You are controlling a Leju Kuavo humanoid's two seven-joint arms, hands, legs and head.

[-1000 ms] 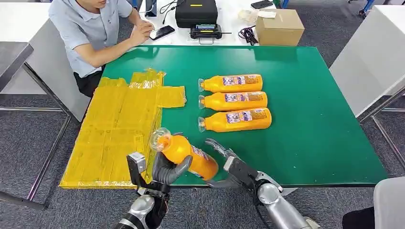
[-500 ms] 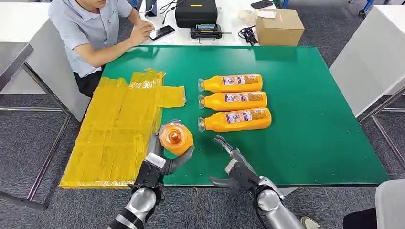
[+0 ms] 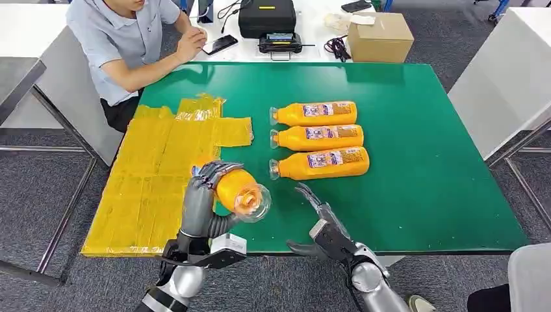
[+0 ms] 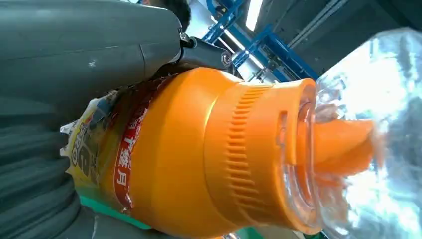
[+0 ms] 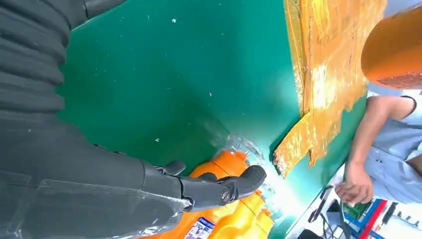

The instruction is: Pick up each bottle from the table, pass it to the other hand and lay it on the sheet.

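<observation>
My left hand (image 3: 205, 195) grips an orange bottle (image 3: 239, 190) above the table's near edge, beside the yellow sheet (image 3: 156, 175). The bottle's clear cap end points toward me. In the left wrist view the same bottle (image 4: 209, 149) sits close up against my left hand (image 4: 74, 59). My right hand (image 3: 321, 224) hangs open at the near edge, apart from the bottle, fingers spread. Three more orange bottles lie side by side on the green table (image 3: 429, 169): far (image 3: 315, 113), middle (image 3: 318, 137) and near (image 3: 321, 162). The right wrist view shows my right hand (image 5: 149, 174) over the table.
A person (image 3: 127, 45) sits at the far left corner, a hand by a phone (image 3: 221, 44). Behind the table stand a black case (image 3: 266, 16) and a cardboard box (image 3: 380, 38). A white table (image 3: 503, 78) stands to the right.
My left hand has turned the bottle from neck-up-left to cap end facing me and moved it slightly forward. My right hand stayed open and almost in place.
</observation>
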